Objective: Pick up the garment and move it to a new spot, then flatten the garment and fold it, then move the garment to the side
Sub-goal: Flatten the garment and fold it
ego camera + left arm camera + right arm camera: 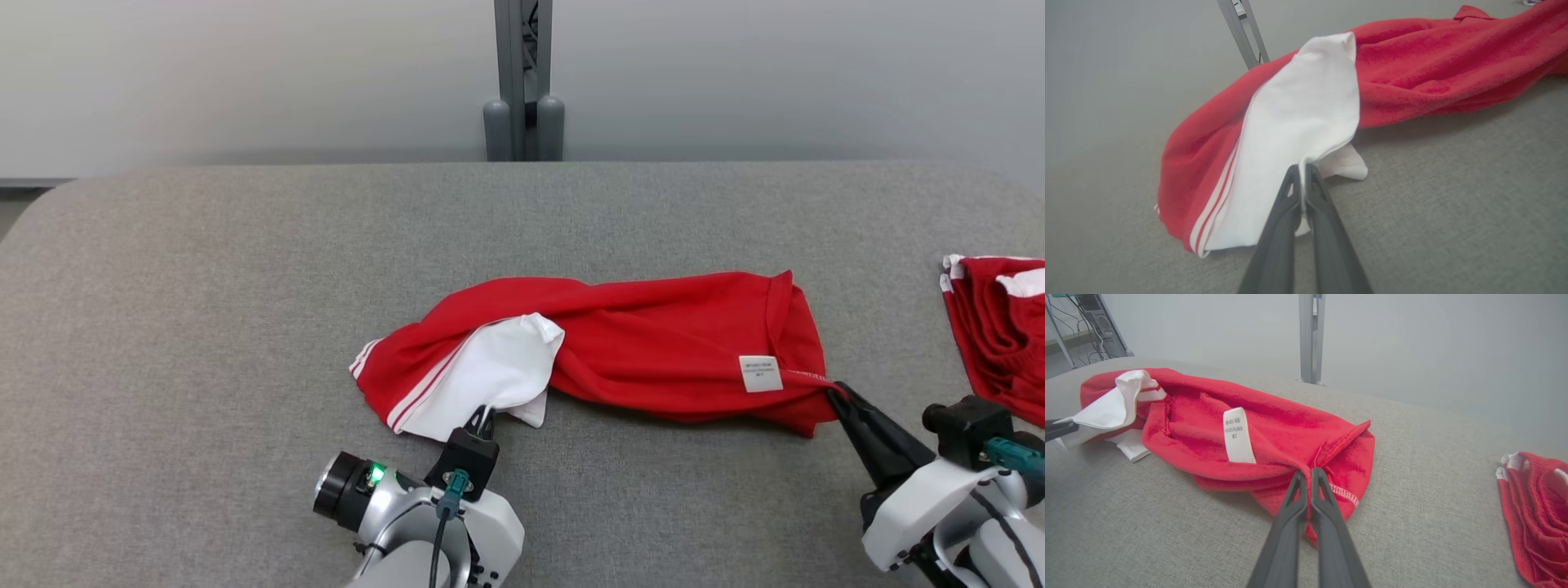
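A red garment with a white panel and white stripes lies bunched across the middle of the grey table. My left gripper is shut on the near edge of the white panel, whose fabric is pinched between the fingertips of the left gripper. My right gripper is shut on the garment's red hem at its right end, beside the white care label. In the right wrist view the right gripper bites the red cloth just below the label.
A second red and white garment lies at the table's right edge, also at the right of the right wrist view. A grey post stands behind the table's far edge. A rack with cables stands beyond the table.
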